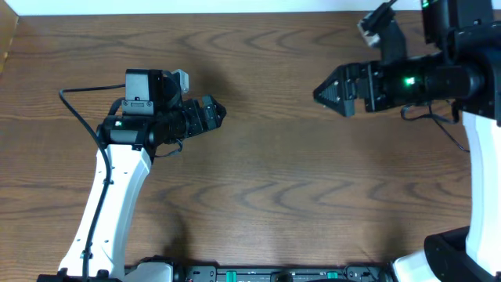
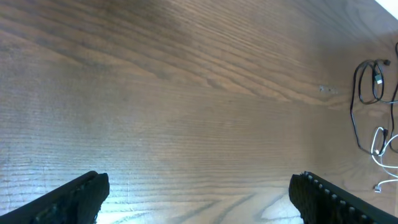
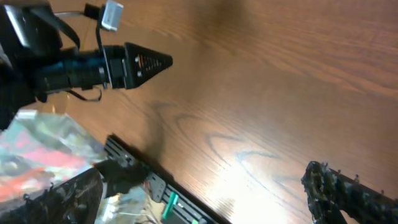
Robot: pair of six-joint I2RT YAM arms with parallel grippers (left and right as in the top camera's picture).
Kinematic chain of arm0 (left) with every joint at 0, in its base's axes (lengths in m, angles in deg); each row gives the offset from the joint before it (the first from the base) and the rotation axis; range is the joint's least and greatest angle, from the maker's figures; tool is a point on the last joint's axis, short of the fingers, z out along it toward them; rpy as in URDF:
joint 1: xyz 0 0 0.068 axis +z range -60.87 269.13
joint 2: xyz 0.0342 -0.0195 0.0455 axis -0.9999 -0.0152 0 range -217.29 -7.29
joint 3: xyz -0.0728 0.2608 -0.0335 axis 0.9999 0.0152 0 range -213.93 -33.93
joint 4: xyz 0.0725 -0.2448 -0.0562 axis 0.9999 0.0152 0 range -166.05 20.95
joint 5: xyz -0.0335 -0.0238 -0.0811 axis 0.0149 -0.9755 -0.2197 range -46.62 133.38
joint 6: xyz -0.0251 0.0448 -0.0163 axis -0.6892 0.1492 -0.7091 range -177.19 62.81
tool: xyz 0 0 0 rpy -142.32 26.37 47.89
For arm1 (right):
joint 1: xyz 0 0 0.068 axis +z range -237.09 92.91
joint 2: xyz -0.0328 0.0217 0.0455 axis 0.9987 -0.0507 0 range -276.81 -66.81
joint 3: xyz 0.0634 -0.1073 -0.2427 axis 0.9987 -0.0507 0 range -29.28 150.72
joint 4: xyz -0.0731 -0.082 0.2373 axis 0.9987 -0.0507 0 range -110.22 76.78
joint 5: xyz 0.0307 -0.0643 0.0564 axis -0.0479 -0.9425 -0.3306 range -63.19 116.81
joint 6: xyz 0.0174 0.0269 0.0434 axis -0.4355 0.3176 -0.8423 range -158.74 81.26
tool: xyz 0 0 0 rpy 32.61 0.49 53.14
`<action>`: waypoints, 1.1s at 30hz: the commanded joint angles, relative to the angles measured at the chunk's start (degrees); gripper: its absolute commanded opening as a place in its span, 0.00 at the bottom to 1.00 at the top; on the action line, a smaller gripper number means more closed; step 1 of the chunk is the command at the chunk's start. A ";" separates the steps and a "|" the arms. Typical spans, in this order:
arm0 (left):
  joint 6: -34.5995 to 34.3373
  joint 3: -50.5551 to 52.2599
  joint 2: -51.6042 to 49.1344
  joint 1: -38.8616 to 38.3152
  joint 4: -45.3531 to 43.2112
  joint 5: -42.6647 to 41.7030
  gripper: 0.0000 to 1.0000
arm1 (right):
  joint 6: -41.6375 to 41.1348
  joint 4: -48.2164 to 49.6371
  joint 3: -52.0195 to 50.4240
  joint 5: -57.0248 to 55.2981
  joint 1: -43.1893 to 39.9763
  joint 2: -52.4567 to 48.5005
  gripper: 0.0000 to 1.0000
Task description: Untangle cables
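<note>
Your left gripper (image 1: 221,112) jaws apart | right gripper (image 1: 317,94) jaws apart | black cable (image 2: 355,93), white cable (image 2: 375,144) well beyond left gripper

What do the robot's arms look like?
Both arms have white shells and black joints. The left gripper and right gripper are black, pointed wedges. A black wire runs along the left arm, and a green light glows on the right arm.
</note>
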 commanded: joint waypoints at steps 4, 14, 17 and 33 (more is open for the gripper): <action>0.52 0.48 -0.11 0.17 0.00 0.72 0.98 | 1.99 -0.63 0.13 -7.78 2.45 0.04 0.99; 0.52 0.48 -0.11 0.17 0.00 0.72 0.98 | 13.84 -0.26 0.11 -12.37 7.32 0.07 0.99; 0.52 0.48 -0.11 0.17 0.00 0.72 0.98 | 13.86 1.70 0.11 -18.80 8.87 0.81 0.99; 0.52 0.48 -0.11 0.17 0.00 0.72 0.98 | 24.26 56.17 -59.67 -20.46 1.44 32.41 0.99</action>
